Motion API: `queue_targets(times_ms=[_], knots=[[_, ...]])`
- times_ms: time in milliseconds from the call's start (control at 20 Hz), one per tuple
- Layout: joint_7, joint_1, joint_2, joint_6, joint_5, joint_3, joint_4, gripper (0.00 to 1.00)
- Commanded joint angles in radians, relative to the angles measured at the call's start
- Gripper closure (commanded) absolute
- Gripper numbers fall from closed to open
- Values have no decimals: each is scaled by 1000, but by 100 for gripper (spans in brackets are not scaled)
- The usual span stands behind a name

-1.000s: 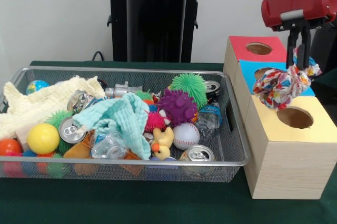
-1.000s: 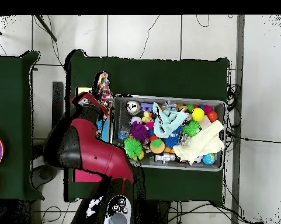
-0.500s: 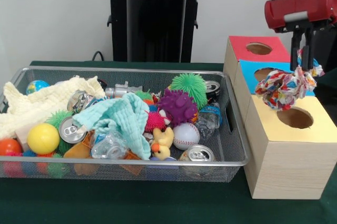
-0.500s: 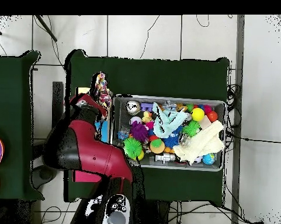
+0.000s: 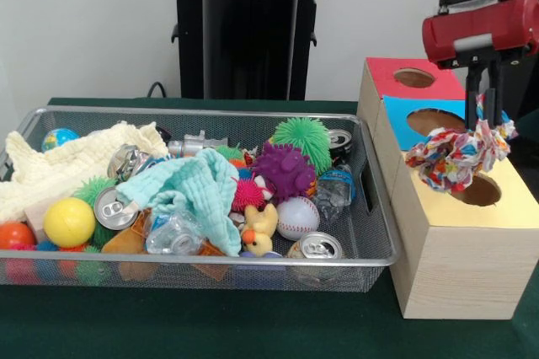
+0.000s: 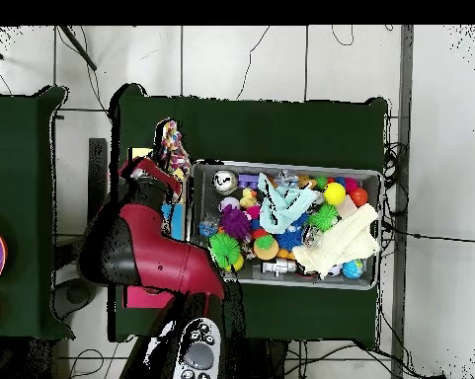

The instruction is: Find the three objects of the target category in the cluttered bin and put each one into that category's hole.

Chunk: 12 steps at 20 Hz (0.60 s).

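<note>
My gripper hangs at the right, shut on a multicoloured fabric scrunchie that dangles just above the yellow box's hole and covers its left part. Behind it are the blue box's hole and the red box's hole. In the overhead view the scrunchie shows left of the wire bin, beyond the red arm. The bin holds a light-blue cloth and a cream cloth among the clutter.
The bin also holds spiky balls in purple and green, a baseball, a rubber duck, a yellow ball, several crushed cans and plastic bottles. The three boxes stand tight against the bin's right end.
The gripper has barely moved with the scrunchie, which still hangs over the yellow box's hole.
</note>
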Motion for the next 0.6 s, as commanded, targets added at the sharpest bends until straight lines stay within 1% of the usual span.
queue_targets(times_ms=[50,200,400,500,550,600], knots=[[219,-18,69,-81,18,64,-16,100],[224,-21,69,-91,33,65,-20,100],[254,-57,103,-110,-2,100,-20,100],[296,-94,116,-108,-23,140,-8,100],[323,-122,119,-99,-39,173,3,100],[335,-131,119,-100,-40,185,10,100]])
